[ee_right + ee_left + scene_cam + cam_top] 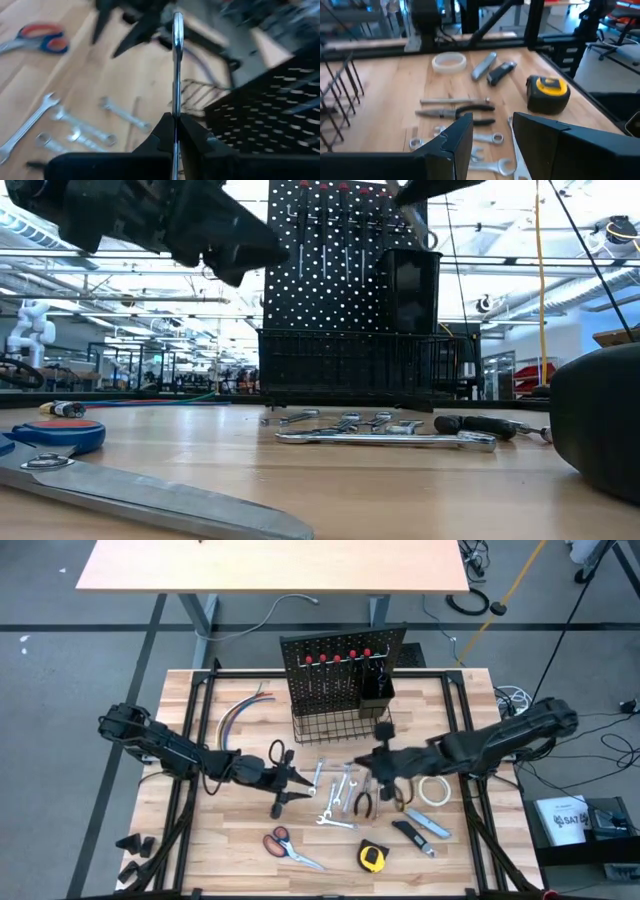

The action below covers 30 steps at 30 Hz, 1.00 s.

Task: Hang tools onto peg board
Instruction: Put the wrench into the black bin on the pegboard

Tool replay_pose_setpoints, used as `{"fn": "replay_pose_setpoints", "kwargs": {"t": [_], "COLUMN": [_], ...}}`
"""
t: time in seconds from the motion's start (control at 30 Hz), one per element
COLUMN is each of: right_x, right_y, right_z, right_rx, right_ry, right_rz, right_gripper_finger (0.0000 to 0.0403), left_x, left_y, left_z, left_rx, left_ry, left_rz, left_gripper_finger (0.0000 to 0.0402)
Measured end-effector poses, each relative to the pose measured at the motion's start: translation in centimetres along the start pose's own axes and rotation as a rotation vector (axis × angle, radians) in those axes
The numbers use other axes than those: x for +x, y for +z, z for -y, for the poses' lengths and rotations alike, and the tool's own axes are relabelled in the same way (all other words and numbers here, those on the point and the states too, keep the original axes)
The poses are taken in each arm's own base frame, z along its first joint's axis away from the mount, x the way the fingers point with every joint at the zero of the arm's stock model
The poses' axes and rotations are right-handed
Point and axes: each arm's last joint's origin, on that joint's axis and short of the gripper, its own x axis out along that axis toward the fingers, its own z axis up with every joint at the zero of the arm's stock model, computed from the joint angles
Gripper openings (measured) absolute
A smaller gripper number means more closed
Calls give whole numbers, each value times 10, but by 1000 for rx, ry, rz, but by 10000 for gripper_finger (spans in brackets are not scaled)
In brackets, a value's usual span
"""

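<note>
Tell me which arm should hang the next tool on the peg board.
The right. Its gripper is shut on a silver wrench, lifted near the peg board. The left gripper is open and empty, above the wrenches lying on the table.

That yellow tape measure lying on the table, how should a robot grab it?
Come straight down from above and pinch the tape measure across two opposite edges. It lies apart from the scissors and the knife, so the fingers have room on both sides.
</note>
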Motion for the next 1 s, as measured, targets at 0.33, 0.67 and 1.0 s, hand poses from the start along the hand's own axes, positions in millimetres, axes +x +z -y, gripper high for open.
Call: {"fn": "replay_pose_setpoints", "kwargs": {"t": [0.33,0.67,1.0], "right_x": [-45,-32,-10], "right_y": [-33,-52,-62], "right_z": [42,65,83], "right_rx": [252,314,379], "right_ry": [-536,-721,-818], "right_rz": [408,448,407], "right_gripper_finger": [1,1,2], "left_x": [-4,-17,-20], "left_y": [13,48,53], "left_z": [0,-4,-13], "left_rx": [31,180,220], "left_ry": [423,548,606], "left_rz": [123,428,465], "left_gripper_finger": [148,148,148]}}
